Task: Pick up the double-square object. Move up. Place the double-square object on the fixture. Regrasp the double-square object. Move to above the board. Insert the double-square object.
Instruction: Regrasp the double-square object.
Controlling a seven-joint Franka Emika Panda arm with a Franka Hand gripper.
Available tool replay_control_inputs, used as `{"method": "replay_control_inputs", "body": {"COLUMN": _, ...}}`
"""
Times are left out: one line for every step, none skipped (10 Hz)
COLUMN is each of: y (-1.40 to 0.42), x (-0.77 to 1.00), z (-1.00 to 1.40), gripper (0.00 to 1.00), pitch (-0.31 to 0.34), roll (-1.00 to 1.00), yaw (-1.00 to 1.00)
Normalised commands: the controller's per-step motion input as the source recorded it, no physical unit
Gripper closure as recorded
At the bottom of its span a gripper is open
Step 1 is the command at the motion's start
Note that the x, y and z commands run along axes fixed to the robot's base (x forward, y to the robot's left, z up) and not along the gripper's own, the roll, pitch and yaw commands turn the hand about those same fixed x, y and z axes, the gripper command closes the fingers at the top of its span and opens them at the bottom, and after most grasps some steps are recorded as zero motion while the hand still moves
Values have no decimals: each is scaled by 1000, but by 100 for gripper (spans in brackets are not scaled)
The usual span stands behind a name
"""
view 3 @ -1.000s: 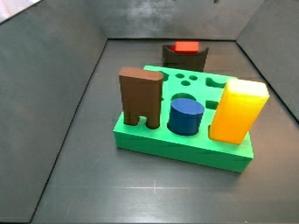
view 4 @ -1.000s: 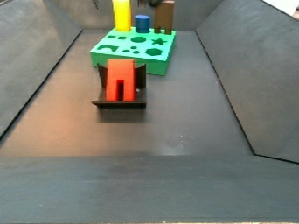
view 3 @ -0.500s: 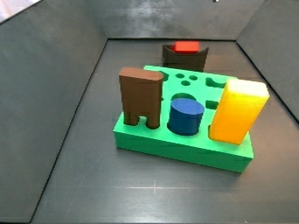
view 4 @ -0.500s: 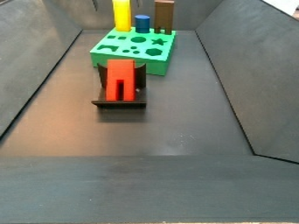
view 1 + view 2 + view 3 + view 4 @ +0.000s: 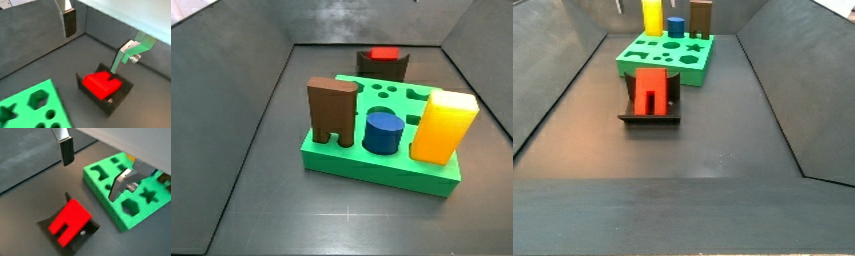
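Note:
The red double-square object (image 5: 382,54) (image 5: 649,90) rests on the dark fixture (image 5: 382,70) (image 5: 649,118), which stands on the floor just beside the green board (image 5: 372,172) (image 5: 660,72). Both wrist views show the double-square object (image 5: 100,82) (image 5: 70,220) on the fixture (image 5: 117,100) (image 5: 45,226) from above, with the board (image 5: 59,97) (image 5: 103,200) next to it. My gripper (image 5: 100,39) (image 5: 94,167) hangs well above them, open, with nothing between its fingers. I cannot make out the gripper in either side view.
A brown notched block (image 5: 331,110), a blue cylinder (image 5: 381,132) and a tall yellow block (image 5: 445,125) stand in the board's end farthest from the fixture. Sloping grey walls (image 5: 553,90) enclose the dark floor (image 5: 687,170).

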Motion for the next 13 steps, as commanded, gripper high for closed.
{"method": "replay_control_inputs", "body": {"y": -16, "x": -28, "z": 7, "gripper": 0, "pitch": -4, "roll": 1000, "yaw": 34}}
{"method": "replay_control_inputs", "body": {"y": -17, "x": -21, "z": 11, "gripper": 0, "pitch": -2, "roll": 1000, "yaw": 35}}
{"method": "replay_control_inputs", "body": {"y": -15, "x": -12, "z": 11, "gripper": 0, "pitch": 0, "roll": 1000, "yaw": 36}}
{"method": "replay_control_inputs", "body": {"y": -21, "x": 11, "z": 3, "gripper": 0, "pitch": 8, "roll": 1000, "yaw": 38}}
{"method": "replay_control_inputs", "body": {"y": -22, "x": 20, "z": -3, "gripper": 0, "pitch": 14, "roll": 1000, "yaw": 40}}
{"method": "replay_control_inputs", "body": {"y": -24, "x": 38, "z": -10, "gripper": 0, "pitch": 25, "roll": 1000, "yaw": 43}}
{"method": "replay_control_inputs", "body": {"y": -26, "x": 49, "z": -6, "gripper": 0, "pitch": 37, "roll": 1000, "yaw": 46}}
{"method": "replay_control_inputs", "body": {"y": -29, "x": 67, "z": -11, "gripper": 0, "pitch": 59, "roll": 1000, "yaw": 54}}
{"method": "replay_control_inputs", "body": {"y": -33, "x": 81, "z": -14, "gripper": 0, "pitch": 80, "roll": 1000, "yaw": 63}}
{"method": "replay_control_inputs", "body": {"y": -35, "x": 89, "z": -12, "gripper": 0, "pitch": 106, "roll": 1000, "yaw": 75}}
{"method": "replay_control_inputs", "body": {"y": -40, "x": 96, "z": -10, "gripper": 0, "pitch": 133, "roll": 1000, "yaw": 95}}
{"method": "replay_control_inputs", "body": {"y": -41, "x": 98, "z": -17, "gripper": 0, "pitch": 154, "roll": 889, "yaw": 126}}
{"method": "replay_control_inputs", "body": {"y": -42, "x": 97, "z": -14, "gripper": 0, "pitch": 148, "roll": 765, "yaw": 135}}
